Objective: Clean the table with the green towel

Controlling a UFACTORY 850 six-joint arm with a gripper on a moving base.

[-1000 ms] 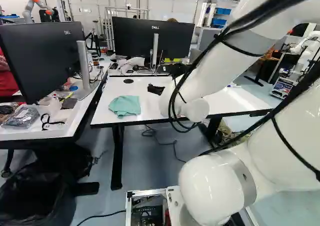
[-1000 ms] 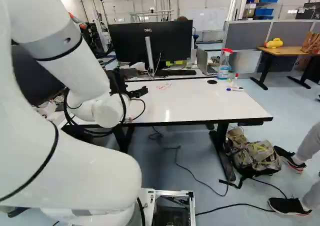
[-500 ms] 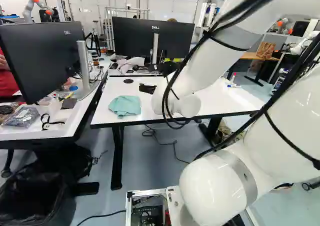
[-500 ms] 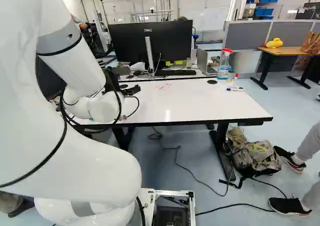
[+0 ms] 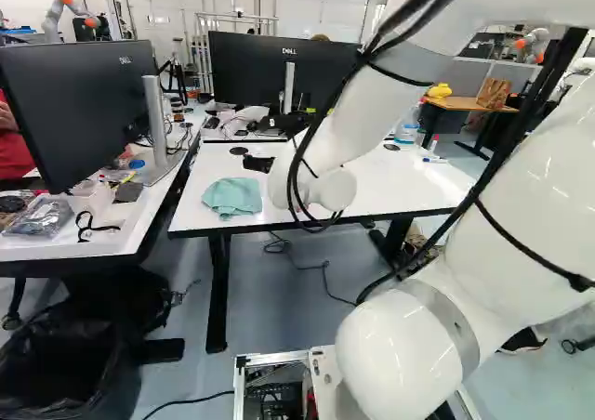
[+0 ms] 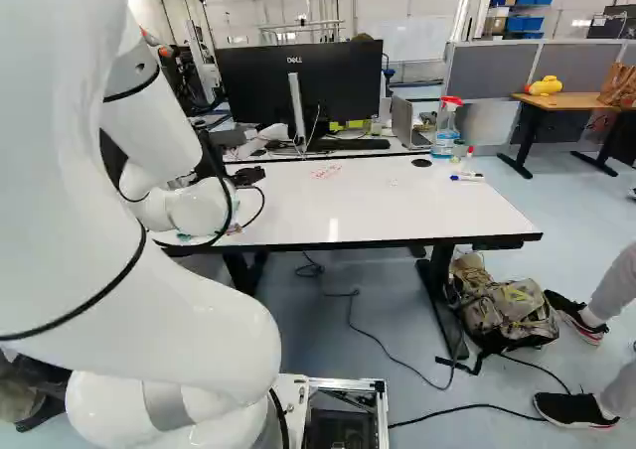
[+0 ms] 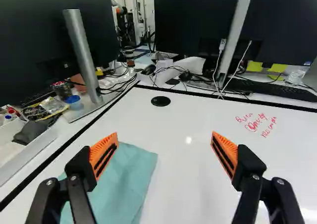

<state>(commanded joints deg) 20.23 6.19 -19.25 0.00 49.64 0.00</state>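
In the left base view the gripper (image 5: 257,164) shows as a small dark shape above the table (image 5: 223,224), just beyond the green towel (image 5: 232,197). From the wrist, the gripper (image 7: 165,154) stands wide open, nothing between its orange-padded fingers. The folded towel (image 7: 130,177) lies flat on the white tabletop (image 7: 198,120), partly hidden behind one finger. Red handwriting (image 7: 256,124) marks the table ahead, off to the side away from the towel; it also shows in the right base view.
Monitors stand beyond the table (image 6: 298,86) and on the cluttered desk beside it (image 5: 79,113). A spray bottle (image 6: 446,126) and markers (image 6: 467,177) are at the table's far right. Another robot (image 5: 70,11) stands in the background. A backpack (image 6: 502,300) lies on the floor.
The arm has swung toward the left of the left base view, bringing the gripper nearer the towel's side of the table. The base and the towel have stayed put.
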